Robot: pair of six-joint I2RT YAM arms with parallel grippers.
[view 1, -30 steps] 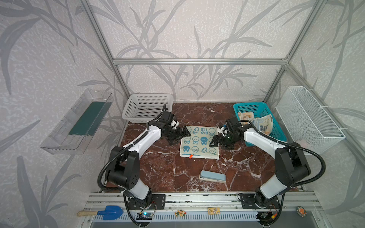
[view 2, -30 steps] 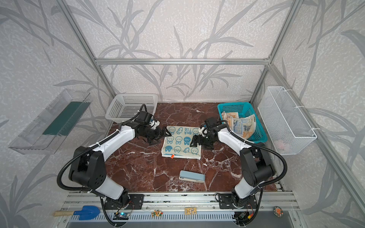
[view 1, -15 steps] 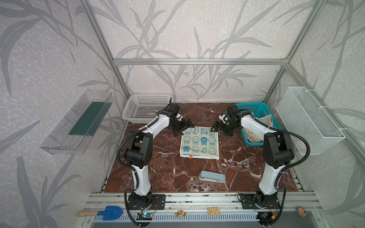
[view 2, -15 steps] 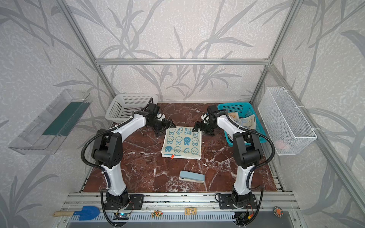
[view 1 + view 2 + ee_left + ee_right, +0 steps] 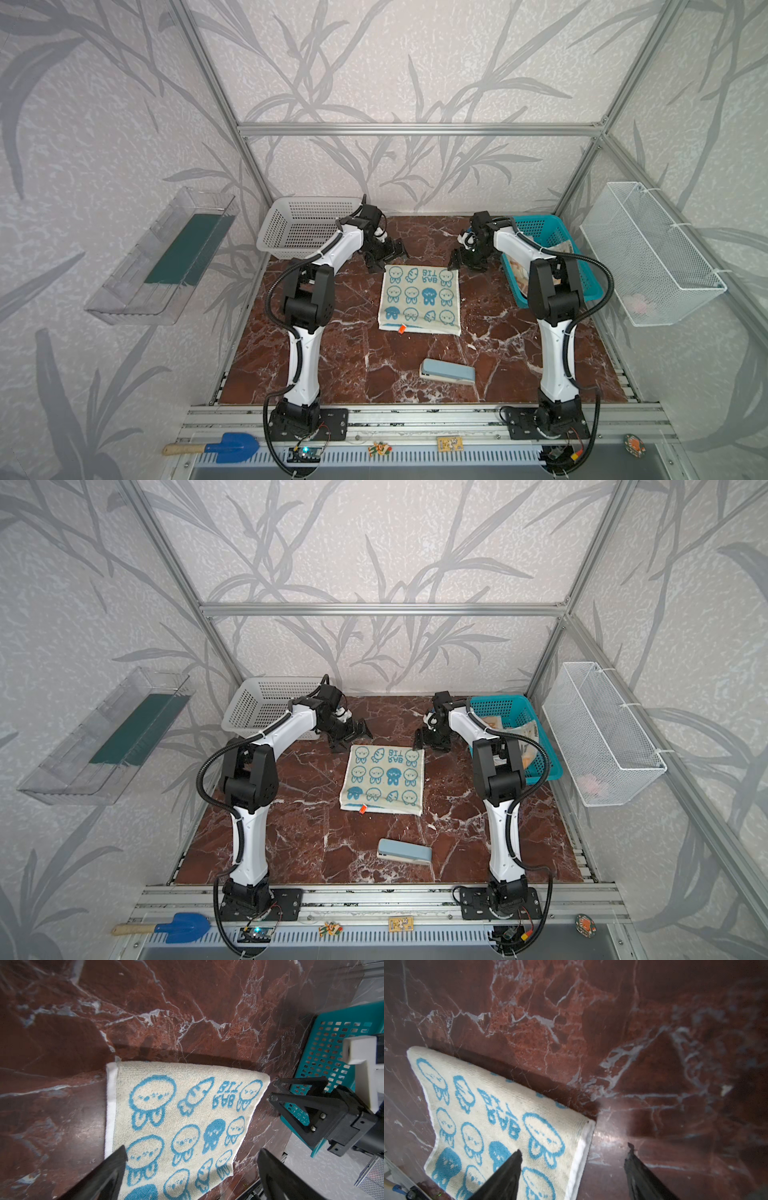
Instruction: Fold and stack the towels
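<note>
Two grippers bracket the cream-and-blue towel (image 5: 419,299), flat on the table (image 5: 353,365) in both top views, its far edge running from left gripper (image 5: 386,257) to right gripper (image 5: 463,264). The left wrist view shows wide left jaws over one corner. The right wrist view shows the right jaws apart, straddling its side edge.

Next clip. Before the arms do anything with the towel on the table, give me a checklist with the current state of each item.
1. Left gripper open: ok.
2. Right gripper open: ok.
3. Towel flat on the table: ok.
4. One gripper by each far corner of the towel: ok.
5. Corners between the jaws: cannot tell.
6. Block apart from the towel: ok, it lies nearer the front edge.
</note>
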